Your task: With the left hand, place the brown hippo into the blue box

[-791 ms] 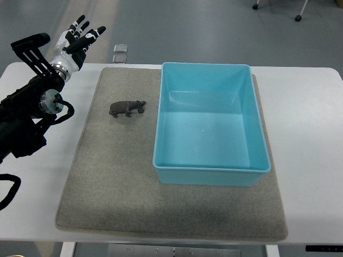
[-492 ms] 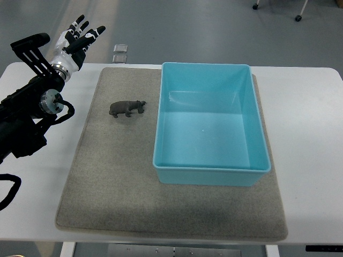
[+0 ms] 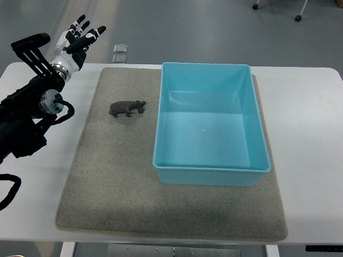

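A small brown hippo (image 3: 127, 108) stands on the grey mat (image 3: 112, 176), its head toward the blue box (image 3: 210, 171). The blue box is an open, empty bin on the mat's right half. My left hand (image 3: 79, 35) is raised at the far left corner of the table, well left of and beyond the hippo, with fingers spread and nothing in them. Its black arm runs down the picture's left edge. The right arm does not show.
The mat lies on a white table (image 3: 311, 139). Two small grey squares (image 3: 120, 52) sit on the floor beyond the table's far edge. Chair casters (image 3: 298, 17) show at the top right.
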Robot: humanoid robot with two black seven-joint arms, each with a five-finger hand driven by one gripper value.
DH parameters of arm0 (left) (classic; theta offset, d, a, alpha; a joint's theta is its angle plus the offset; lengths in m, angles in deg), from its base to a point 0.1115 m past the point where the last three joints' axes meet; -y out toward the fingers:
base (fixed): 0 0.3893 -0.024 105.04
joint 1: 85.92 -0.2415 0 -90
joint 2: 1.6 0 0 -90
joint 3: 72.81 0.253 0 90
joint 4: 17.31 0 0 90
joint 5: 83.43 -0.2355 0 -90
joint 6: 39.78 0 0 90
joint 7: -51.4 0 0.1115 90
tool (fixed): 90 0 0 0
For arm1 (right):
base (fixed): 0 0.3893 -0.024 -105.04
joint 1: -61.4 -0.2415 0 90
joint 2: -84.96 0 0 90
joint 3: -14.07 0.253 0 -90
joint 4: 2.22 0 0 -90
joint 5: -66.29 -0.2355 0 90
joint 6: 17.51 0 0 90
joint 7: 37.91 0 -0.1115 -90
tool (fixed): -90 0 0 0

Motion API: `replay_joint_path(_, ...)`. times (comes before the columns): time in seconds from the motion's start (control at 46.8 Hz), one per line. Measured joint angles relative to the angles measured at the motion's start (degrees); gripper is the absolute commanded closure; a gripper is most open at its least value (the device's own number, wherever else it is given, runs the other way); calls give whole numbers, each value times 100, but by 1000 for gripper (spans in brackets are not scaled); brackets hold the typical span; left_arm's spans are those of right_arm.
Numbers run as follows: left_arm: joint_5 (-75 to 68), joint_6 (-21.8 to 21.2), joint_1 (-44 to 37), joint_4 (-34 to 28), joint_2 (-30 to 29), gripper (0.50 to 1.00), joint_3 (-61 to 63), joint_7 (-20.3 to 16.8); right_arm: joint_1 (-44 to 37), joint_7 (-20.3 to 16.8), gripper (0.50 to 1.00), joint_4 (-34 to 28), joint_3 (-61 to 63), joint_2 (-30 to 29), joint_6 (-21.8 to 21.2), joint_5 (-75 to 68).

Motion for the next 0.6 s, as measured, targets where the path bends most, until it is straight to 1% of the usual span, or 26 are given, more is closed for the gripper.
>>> replay_joint_path(0.599, 0, 1, 48, -1, -3, 504, 0, 0, 0, 0, 564, -1, 0, 0, 0, 0)
